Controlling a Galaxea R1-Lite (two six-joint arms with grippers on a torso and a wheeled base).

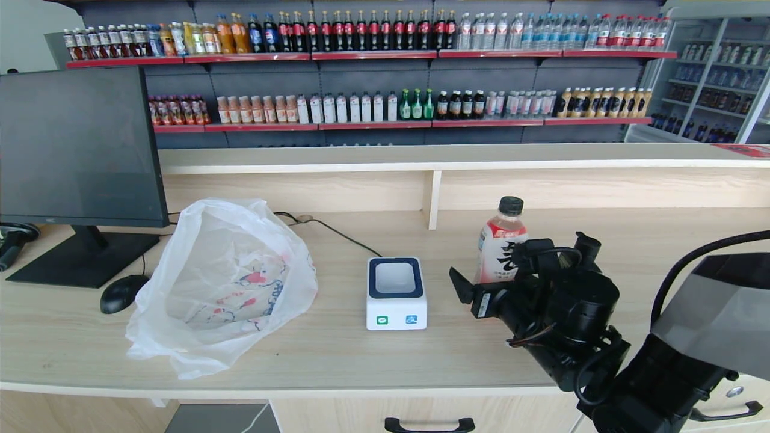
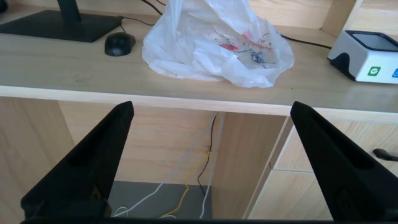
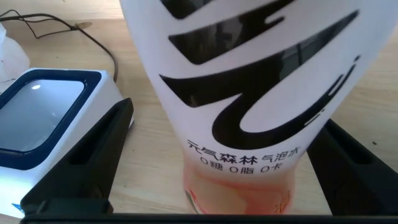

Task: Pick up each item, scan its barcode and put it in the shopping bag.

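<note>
A drink bottle point(image 1: 502, 240) with a black cap and a white label stands upright on the table point(image 1: 337, 361), a little to the right of the scanner point(image 1: 396, 293). The right tool point(image 1: 490, 282) is at the bottle's lower half with its fingers spread, one on each side. In the right wrist view the finger point(image 3: 93, 155) on the scanner's side stands clear of the label. The other finger seems very close to the bottle, but contact is hard to judge from here. The bottle's base rests on the wood.

The shopping bag point(image 1: 222, 282), thin white plastic with red and blue print, lies crumpled on the table left of the scanner, its mouth loosely open. A black mouse point(image 1: 122, 293) sits just beside the bag on its left, near the foot of a dark monitor point(image 1: 78, 144). A thin black cable point(image 1: 337, 231) runs across the table behind the bag and scanner.

The left tool point(image 2: 211, 162) is open wide, holds nothing, and is held level in front of the table's front edge, at about the height of the table top.
</note>
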